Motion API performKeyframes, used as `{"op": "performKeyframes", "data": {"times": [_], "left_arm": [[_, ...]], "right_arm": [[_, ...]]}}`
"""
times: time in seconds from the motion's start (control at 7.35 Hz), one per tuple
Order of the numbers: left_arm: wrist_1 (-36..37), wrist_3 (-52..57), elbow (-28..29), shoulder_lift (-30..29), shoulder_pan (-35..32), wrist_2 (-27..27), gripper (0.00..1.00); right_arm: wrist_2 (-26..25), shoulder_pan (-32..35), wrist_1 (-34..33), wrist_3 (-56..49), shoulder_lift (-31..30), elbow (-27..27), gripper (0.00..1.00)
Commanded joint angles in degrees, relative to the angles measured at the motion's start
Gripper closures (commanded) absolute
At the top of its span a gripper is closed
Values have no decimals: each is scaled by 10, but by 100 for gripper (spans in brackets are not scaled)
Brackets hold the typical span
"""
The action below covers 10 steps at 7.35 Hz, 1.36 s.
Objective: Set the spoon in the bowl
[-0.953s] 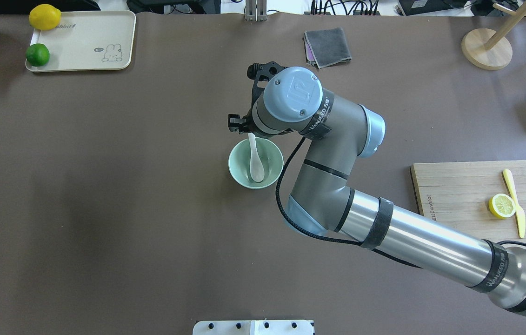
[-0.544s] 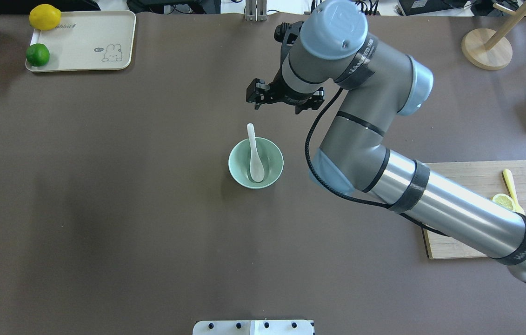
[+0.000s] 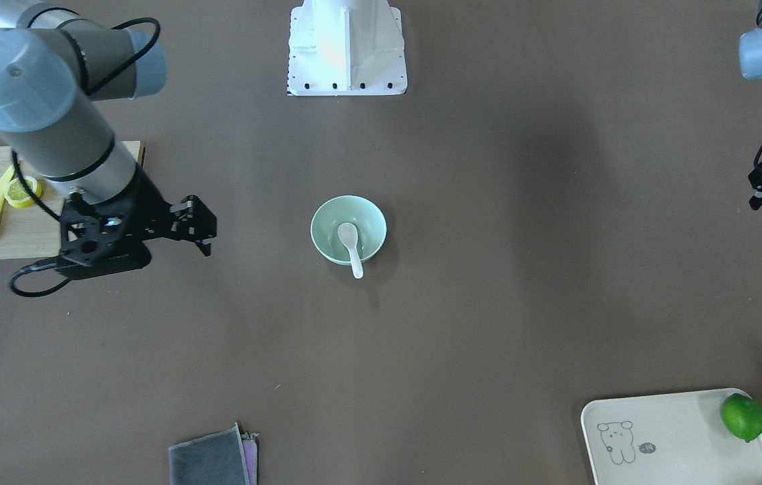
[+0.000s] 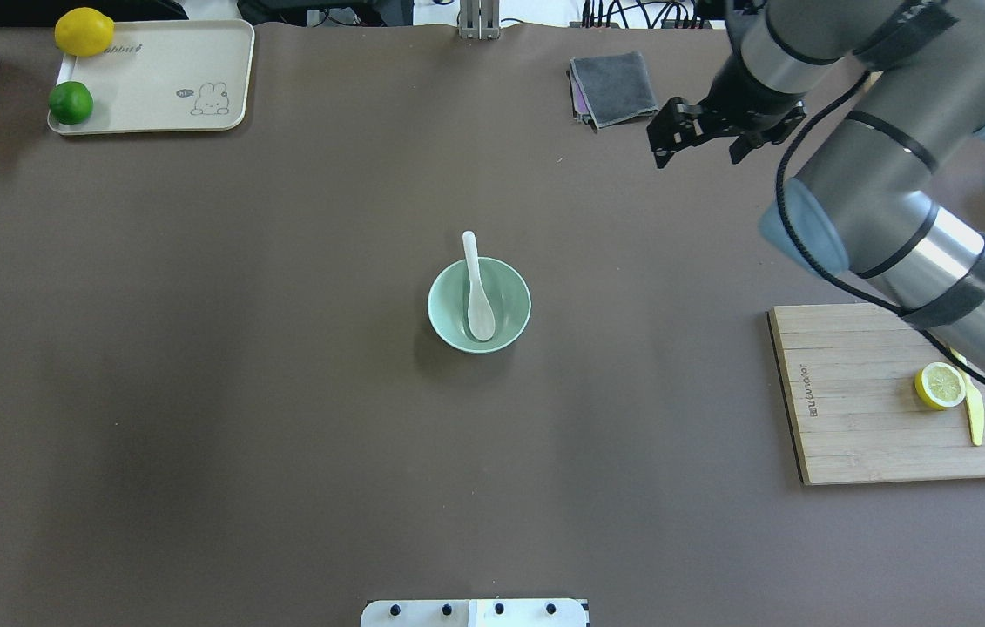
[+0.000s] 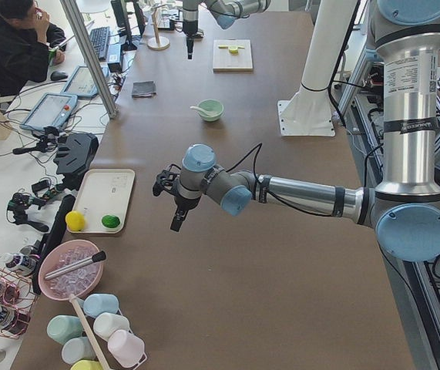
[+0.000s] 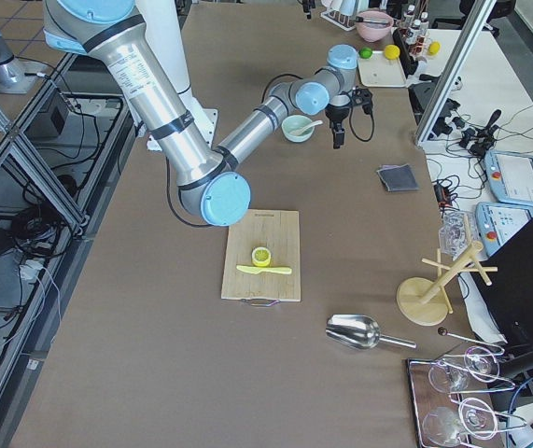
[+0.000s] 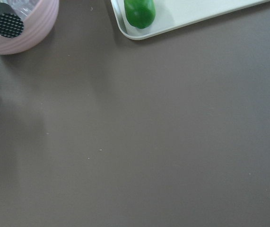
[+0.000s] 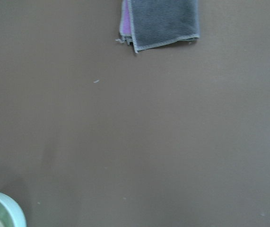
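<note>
Overhead exterior showed us the spoon (image 4: 478,296) lying inside the bowl (image 4: 442,306), handle overhanging its rim. The right gripper (image 4: 699,144) stood wide, empty, well apart from the bowl. A knock could lever the spoon out. The left gripper (image 3: 759,191) was open too.

We see the bowl (image 4: 479,305) centred in 2 steep views: overhead from behind robot base (image 3: 347,47), front cam opposite. Side cams far off at table (image 4: 196,392) ends. Wrist cams close to tabletop; R one shares bowl rim w/ overhead.
</note>
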Motion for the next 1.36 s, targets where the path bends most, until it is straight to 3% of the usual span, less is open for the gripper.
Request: {"op": "performKeyframes", "data": {"times": [0.0, 0.27, 0.54, 0.95, 1.22], "left_arm": [[82, 134, -1, -4, -70, -13, 2], [103, 130, 18, -12, -75, -14, 2], [103, 105, 21, -12, -81, -37, 2], [98, 105, 21, -9, -81, -44, 2], [97, 105, 21, -9, -81, -44, 2]], "right_arm": [[51, 86, -2, -158, -95, 4, 0], [94, 144, -1, -235, -179, -5, 0], [89, 221, -3, -360, -266, -15, 0], [83, 279, 2, -453, -279, -111, 0], [94, 316, -14, -444, -274, -108, 0]]}}
